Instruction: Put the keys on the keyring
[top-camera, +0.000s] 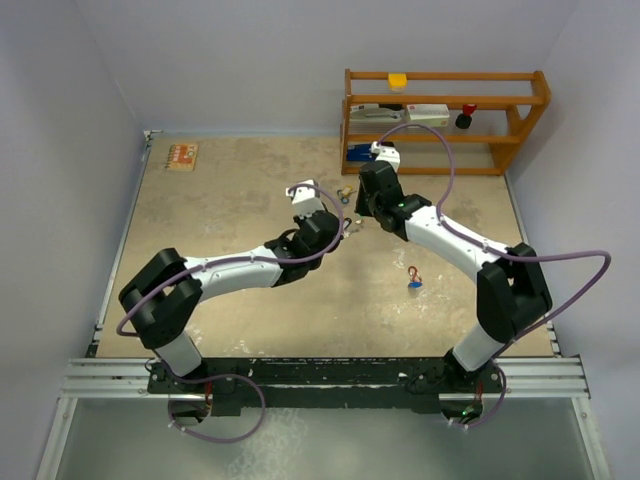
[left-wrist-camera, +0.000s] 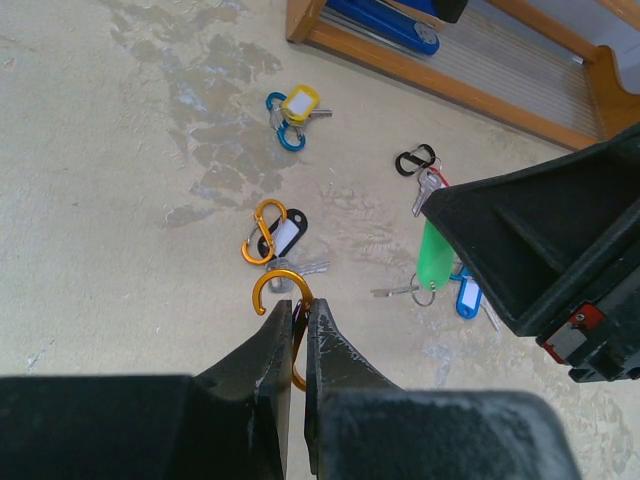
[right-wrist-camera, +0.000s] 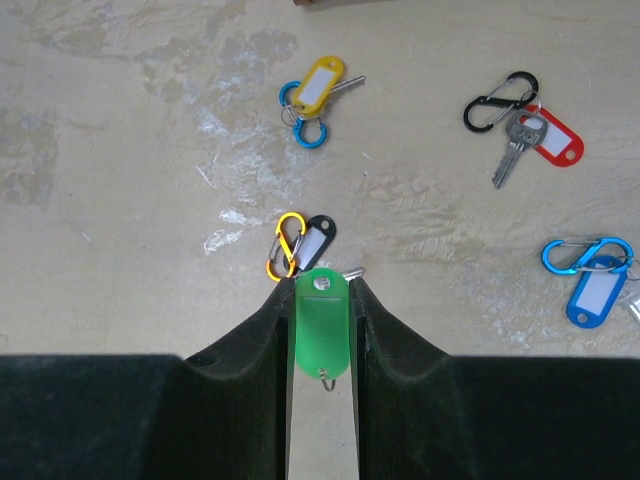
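Lower centre of the left wrist view: the left gripper (left-wrist-camera: 297, 312) is pinching the orange carabiner (left-wrist-camera: 262, 290). The right gripper (right-wrist-camera: 321, 285) is clamping the green tag (right-wrist-camera: 321, 320), its key (left-wrist-camera: 395, 291) dangling mid-frame. Threading looks to be under way; next, the tag's ring needs steering onto the carabiner.

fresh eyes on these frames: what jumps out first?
Mid-table, the right pincer grips a green tag while the left pincer is shut on an orange clip, the two nearly nose to nose. More tagged keys lie scattered on the table beyond them: a yellow tag, a red tag and a blue tag. A wooden shelf stands at the back right.
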